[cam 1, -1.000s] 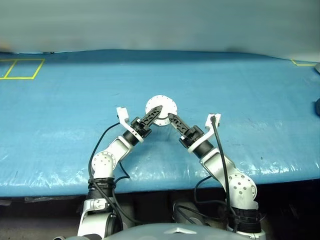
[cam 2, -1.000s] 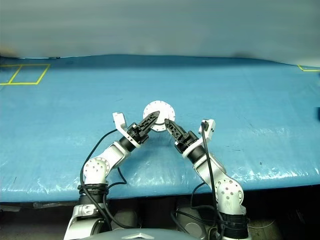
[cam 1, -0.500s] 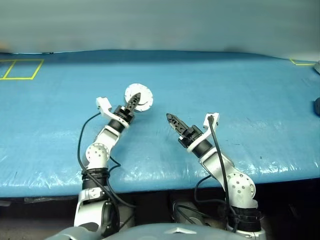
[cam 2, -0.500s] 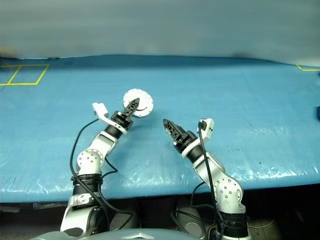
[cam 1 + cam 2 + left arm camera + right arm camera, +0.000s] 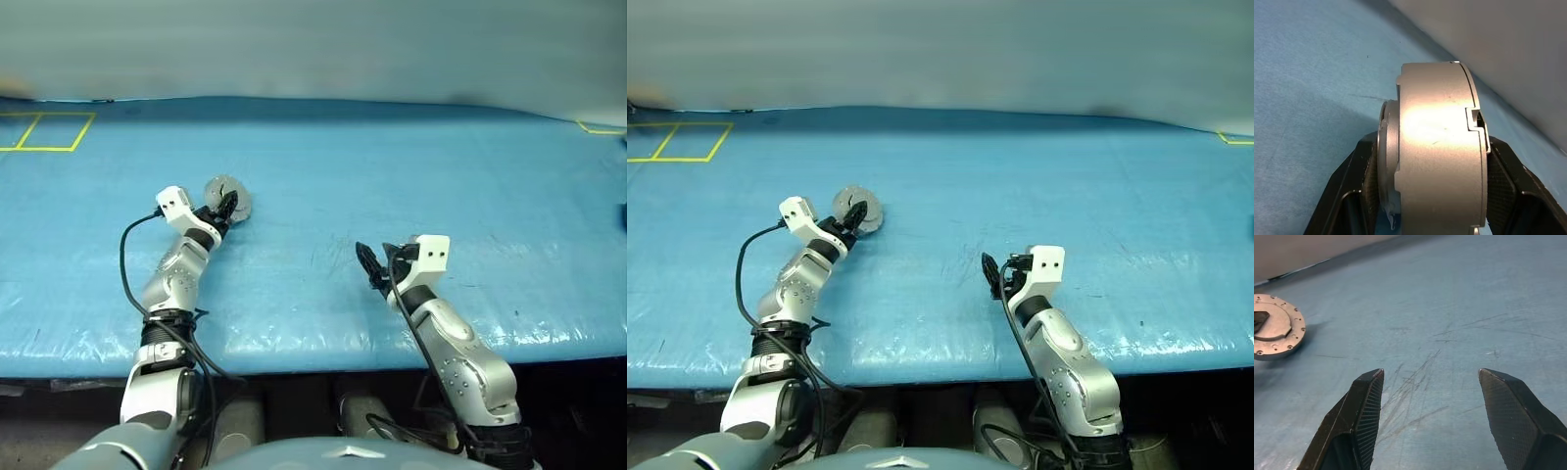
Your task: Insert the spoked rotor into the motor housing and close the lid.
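Here, the left gripper point(image 5: 227, 208) clamps the motor housing point(image 5: 226, 199) between its 2 fingers, over the blue table point(image 5: 392, 176). Well apart from it, the right gripper point(image 5: 1430, 396) hovers with its fingers spread and empty.

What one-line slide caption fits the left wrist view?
Left gripper fingers clamp the closed motor housing by its flat faces above the blue table.

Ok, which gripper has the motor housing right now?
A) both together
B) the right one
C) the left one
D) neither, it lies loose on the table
C: the left wrist view shows the motor housing clamped between the left gripper's black fingers, while the right gripper stands open over bare blue table.
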